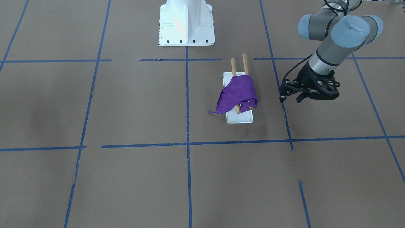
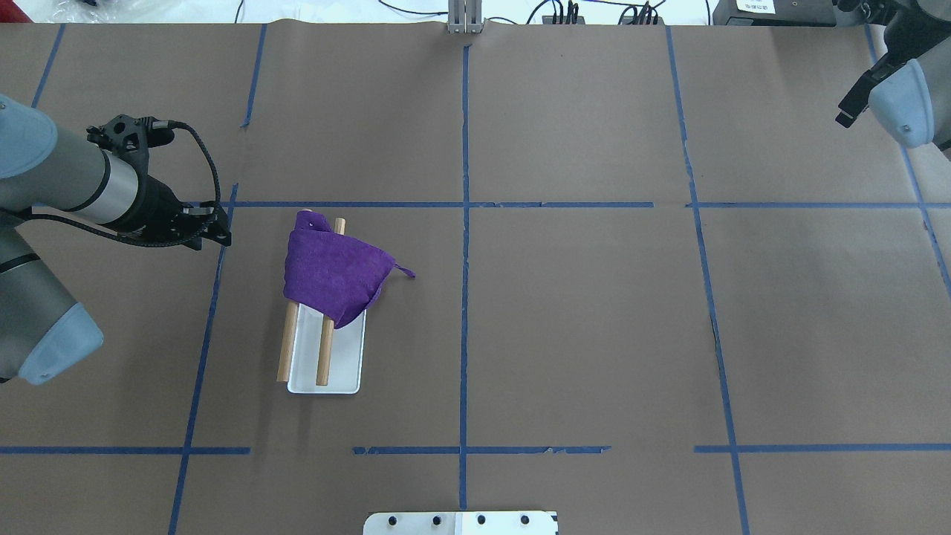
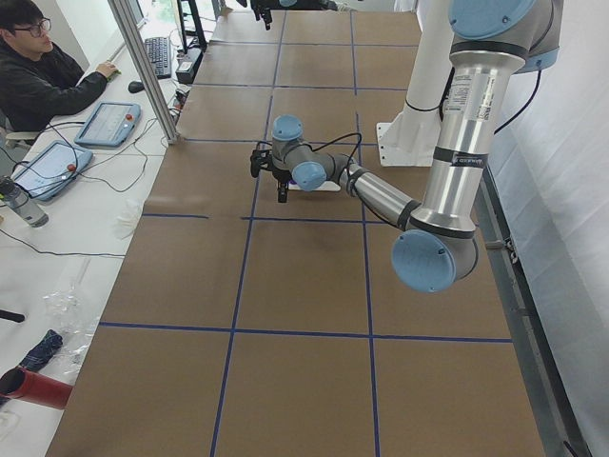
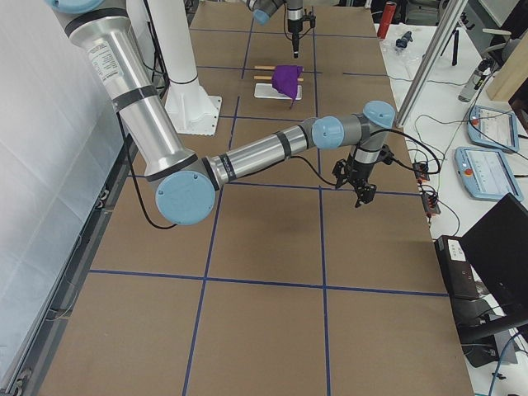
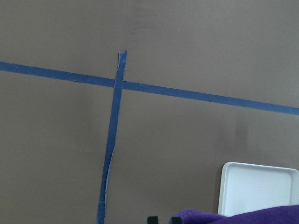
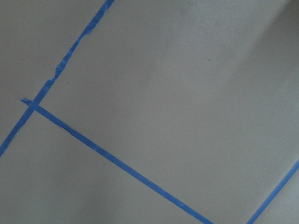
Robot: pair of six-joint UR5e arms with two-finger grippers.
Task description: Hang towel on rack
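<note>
My left pincer (image 1: 290,98) hangs open over the table (image 1: 126,104). Its two fingers are well parted and there is nothing between them.

The rack (image 1: 240,119) stands near it on the side toward the table's middle, clear of the fingers and not touching them. The towel (image 1: 239,91) is not in my grip. It lies bunched across both dowels (image 1: 245,63) at the end farther from my base, about level with the pincer. From there the bare lengths of the dowels run back toward me. The near fold of the towel faces the pincer. One pointed corner trails off the far side, away from the pincer.

In the left wrist view, the towel's edge and a corner of the rack's white base sit at the bottom. Beyond them two strips of blue tape (image 5: 114,140) cross.

My right pincer (image 4: 361,196) is well apart from the rack, over bare table near a tape crossing. It is open. Its wrist view shows only table and tape.
</note>
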